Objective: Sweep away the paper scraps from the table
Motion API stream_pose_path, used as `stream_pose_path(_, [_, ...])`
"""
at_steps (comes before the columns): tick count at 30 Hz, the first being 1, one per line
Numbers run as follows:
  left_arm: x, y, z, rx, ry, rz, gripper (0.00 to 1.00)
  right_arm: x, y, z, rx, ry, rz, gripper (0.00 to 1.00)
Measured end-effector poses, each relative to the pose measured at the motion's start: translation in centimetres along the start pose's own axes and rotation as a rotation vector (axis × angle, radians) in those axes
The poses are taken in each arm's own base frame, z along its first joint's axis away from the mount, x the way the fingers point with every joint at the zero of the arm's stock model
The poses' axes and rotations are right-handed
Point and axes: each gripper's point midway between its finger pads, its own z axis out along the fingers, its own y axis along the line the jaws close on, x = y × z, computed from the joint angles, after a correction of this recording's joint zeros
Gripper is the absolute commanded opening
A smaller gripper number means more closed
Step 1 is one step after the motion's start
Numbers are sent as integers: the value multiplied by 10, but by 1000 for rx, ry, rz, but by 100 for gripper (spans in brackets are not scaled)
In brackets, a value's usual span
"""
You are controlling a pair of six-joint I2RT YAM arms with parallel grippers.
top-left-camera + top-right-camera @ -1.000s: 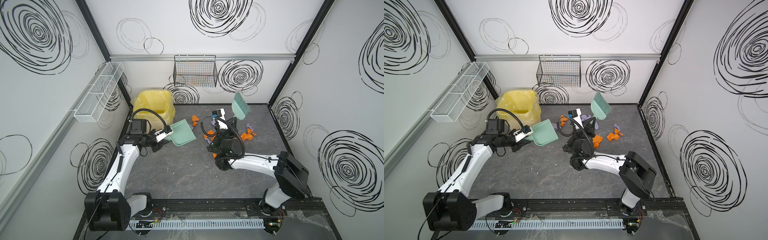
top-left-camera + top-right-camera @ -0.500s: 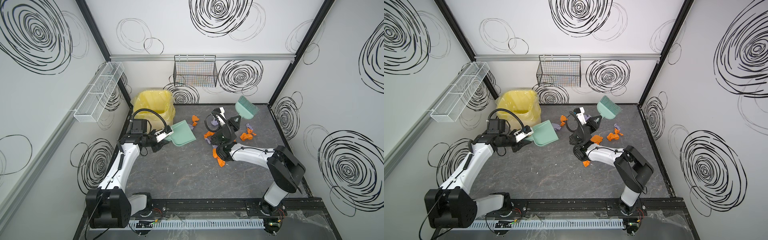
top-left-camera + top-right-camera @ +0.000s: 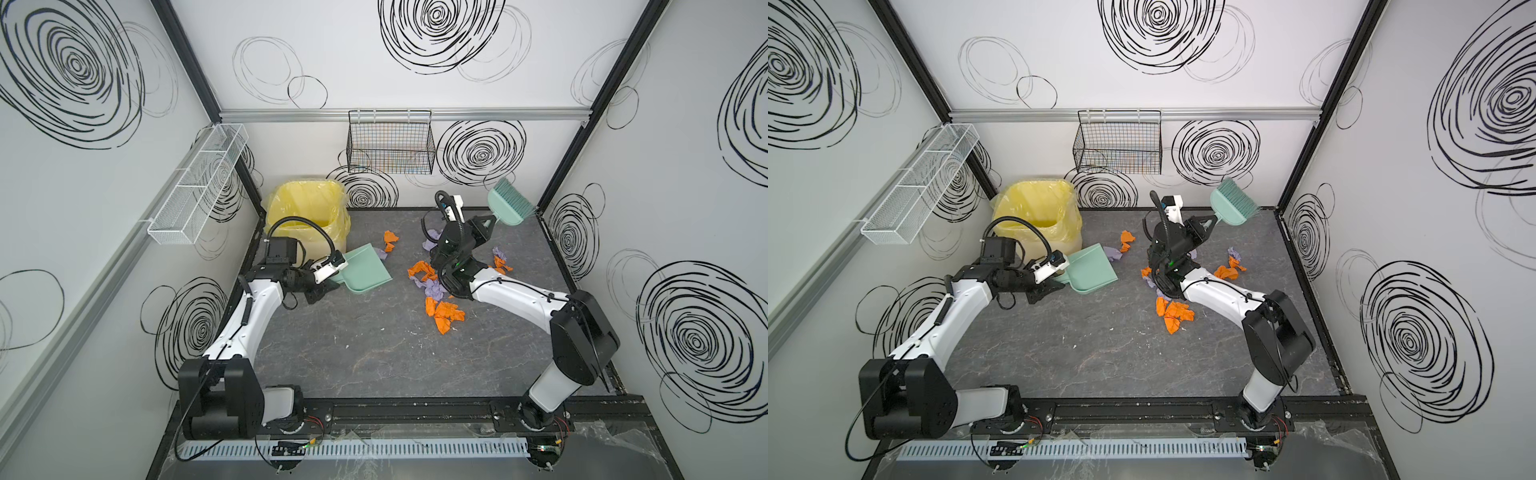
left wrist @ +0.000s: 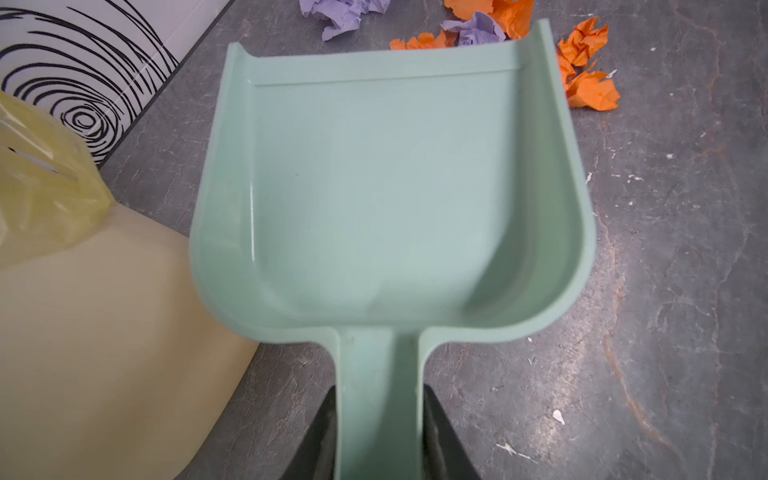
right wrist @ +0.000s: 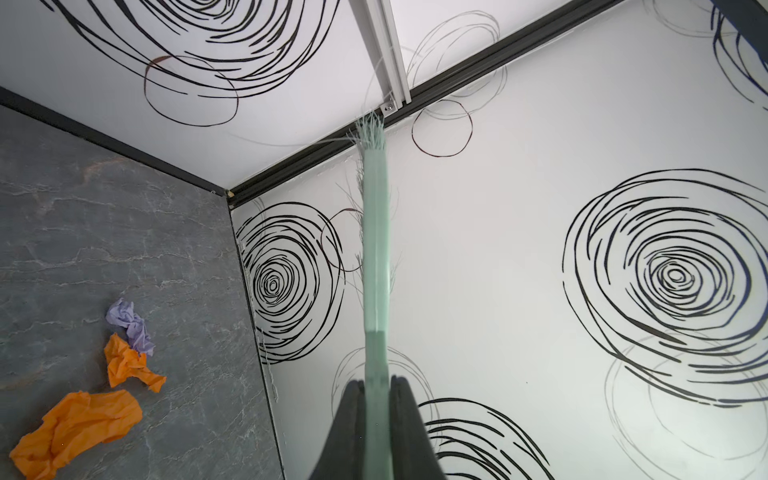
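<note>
Up toward the corner (image 5: 227,194) swings the right gripper (image 5: 376,388), clamped on the brush (image 3: 507,205) (left gripper (image 4: 378,395) still grips the dustpan (image 3: 368,270)).

Right end effector (image 3: 485,221) swung brush (image 3: 508,204) toward back-right corner; orange paper scraps (image 3: 445,316) beside arm uncovered.

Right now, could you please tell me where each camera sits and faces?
Both top views: high up front, looking down on the table; left arm and right arm show.
Left wrist: on the left arm, looking along the dustpan toward paper scraps; left gripper clamps its handle.
Right wrist: looking up along the brush at a wall corner; right gripper clamps it.
Shared: both wrist views show paper scraps.
</note>
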Motion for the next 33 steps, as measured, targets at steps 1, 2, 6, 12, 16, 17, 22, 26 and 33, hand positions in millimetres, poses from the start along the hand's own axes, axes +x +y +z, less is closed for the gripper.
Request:
stream_pose_path(1, [-1,0,0,-1,-2,-1,0,-1,3,0,0,0,-6,0])
stream_pose_path(2, [-1,1,0,-1,-3,-2,0,-1,5,0,0,0,-10,0])
stream_pose_path(6, [-3,2,-1,-5,-7,3,0,-5,14,0,-1,0,-19,0])
stream_pose_path(12, [-9,9,-3,-11,-13,8,0,-5,5,3,4,9,11,0])
stream_pose_path(16, [-15,14,-4,-16,-21,-1,0,8,8,18,23,44,-40,0])
stream_pose_path(17, [-17,16,-5,-17,-24,-3,0,12,11,21,27,52,-60,0])
stream_pose_path(22, [-29,18,-10,-20,-34,-9,0,33,32,29,33,74,-188,0])
stream_pose_path(26, [-32,16,-11,-10,-28,-27,0,45,38,28,32,73,-213,0])
stream_pose_path(33, [-41,23,-13,-18,-37,-54,0,24,21,32,-103,-29,24,0])
